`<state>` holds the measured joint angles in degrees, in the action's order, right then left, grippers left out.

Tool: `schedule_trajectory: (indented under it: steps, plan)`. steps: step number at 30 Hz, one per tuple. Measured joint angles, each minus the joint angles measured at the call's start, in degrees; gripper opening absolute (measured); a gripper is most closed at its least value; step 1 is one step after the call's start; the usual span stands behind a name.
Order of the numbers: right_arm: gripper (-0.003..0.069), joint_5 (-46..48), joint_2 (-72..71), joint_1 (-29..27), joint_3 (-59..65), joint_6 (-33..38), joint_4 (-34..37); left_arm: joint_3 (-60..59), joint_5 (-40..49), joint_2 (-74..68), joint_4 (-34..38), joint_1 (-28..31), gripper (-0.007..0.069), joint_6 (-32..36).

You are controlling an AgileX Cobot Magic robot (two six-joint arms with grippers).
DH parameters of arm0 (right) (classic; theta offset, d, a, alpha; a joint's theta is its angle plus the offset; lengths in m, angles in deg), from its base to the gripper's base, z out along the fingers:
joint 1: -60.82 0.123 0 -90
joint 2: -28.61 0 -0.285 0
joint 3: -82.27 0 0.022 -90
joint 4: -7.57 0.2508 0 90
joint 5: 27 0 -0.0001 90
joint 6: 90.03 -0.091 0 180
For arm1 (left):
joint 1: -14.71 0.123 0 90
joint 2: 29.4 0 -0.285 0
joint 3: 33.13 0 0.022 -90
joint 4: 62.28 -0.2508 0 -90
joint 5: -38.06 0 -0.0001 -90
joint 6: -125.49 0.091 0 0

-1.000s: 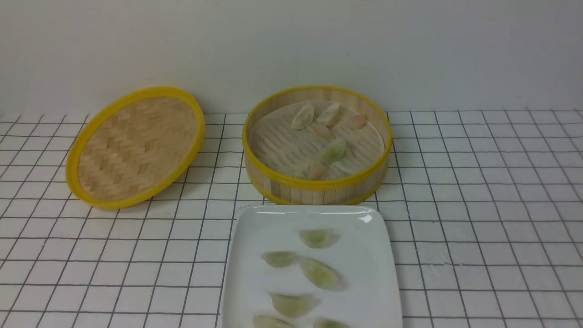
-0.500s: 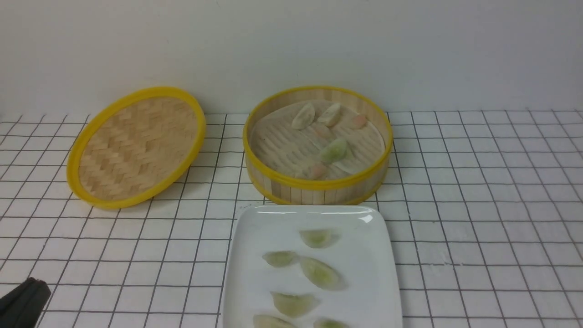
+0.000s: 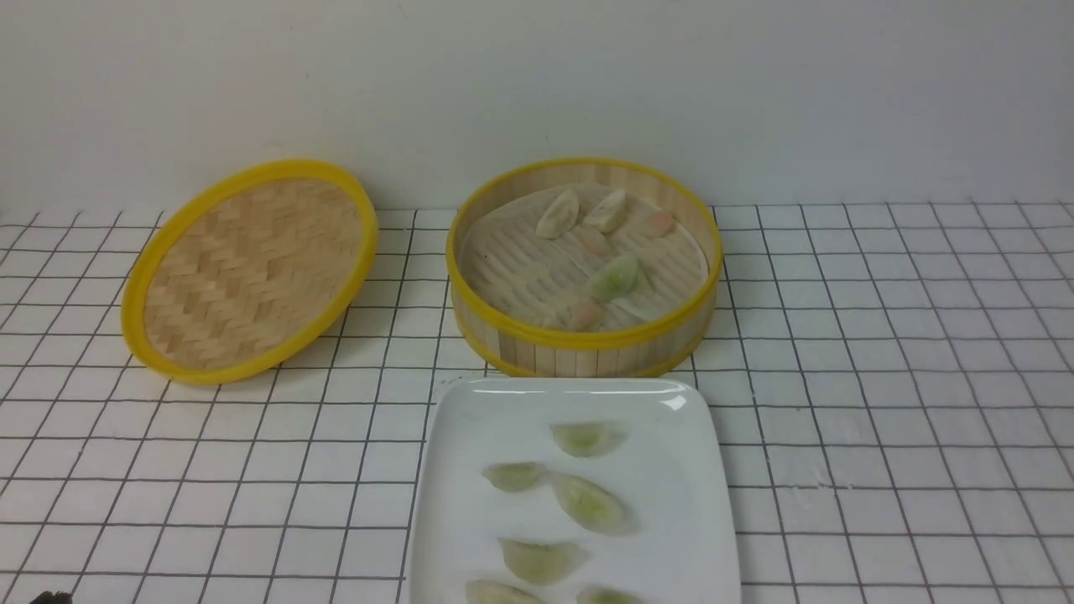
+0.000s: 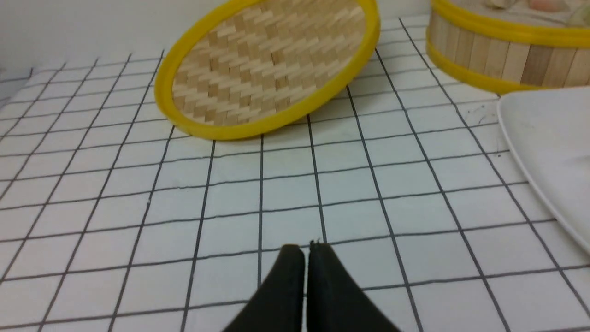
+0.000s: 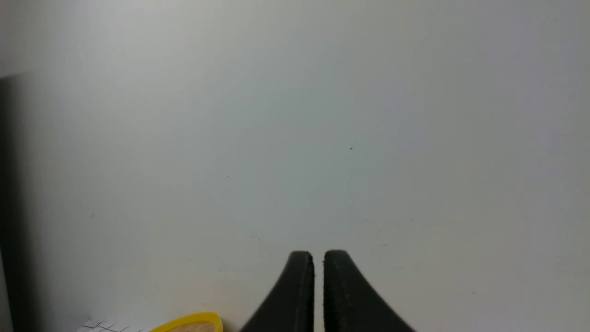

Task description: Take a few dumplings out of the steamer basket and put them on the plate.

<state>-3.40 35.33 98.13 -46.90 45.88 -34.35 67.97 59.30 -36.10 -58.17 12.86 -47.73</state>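
The steamer basket (image 3: 587, 340) stands at the back centre; one green dumpling (image 3: 615, 277) lies on its floor. The white plate (image 3: 470, 419) sits just in front of it and holds several green dumplings, among them one at the back (image 3: 587, 438) and one in the middle (image 3: 591, 503). My left gripper (image 4: 306, 249) is shut and empty over the grid table, left of the plate (image 4: 548, 138) and short of the basket (image 4: 498, 55). Only a dark sliver of it (image 3: 50, 597) shows in the front view. My right gripper (image 5: 319, 254) is shut and empty, facing the wall, out of the front view.
The woven yellow-rimmed lid (image 3: 252, 268) leans at the back left; it also shows in the left wrist view (image 4: 267, 69). Pink dumplings (image 3: 583, 315) and cream-white dumplings (image 3: 558, 214) lie in the basket. A bit of yellow rim (image 5: 193, 322) shows in the right wrist view.
The left gripper's tip showed at the front view's lower left half a second ago and has since drawn back almost out of that view. Dumplings, basket, plate and lid have not moved.
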Motion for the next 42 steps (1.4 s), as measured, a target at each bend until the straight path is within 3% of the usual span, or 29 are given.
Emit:
schedule_trajectory:
  steps: [34, 37, 39, 41, 42]
  plan:
    - [0.0023, 0.0, 0.0, 0.0, 0.0, 0.4, 0.3, 0.0, 0.3, 0.0, 0.0, 0.0, -0.0006, 0.1]
    - [0.0023, -0.1, 0.0, 0.0, 0.0, 5.6, 6.0, 0.0, 0.3, 0.0, 0.0, 0.0, -0.0006, 0.1]
    - [0.0023, -0.1, 0.0, 0.0, 0.0, 12.1, 12.2, 0.0, 0.3, 0.0, 0.0, 0.0, -0.0006, 0.1]
    - [0.0023, -0.1, 0.0, 0.0, 0.0, 24.8, 23.5, 0.0, 0.3, 0.0, 0.0, 0.0, -0.0006, 0.1]
    - [0.0023, -0.1, 0.0, 0.0, 0.0, 25.7, 24.3, 0.0, 0.3, 0.0, 0.0, 0.0, -0.0006, 0.1]
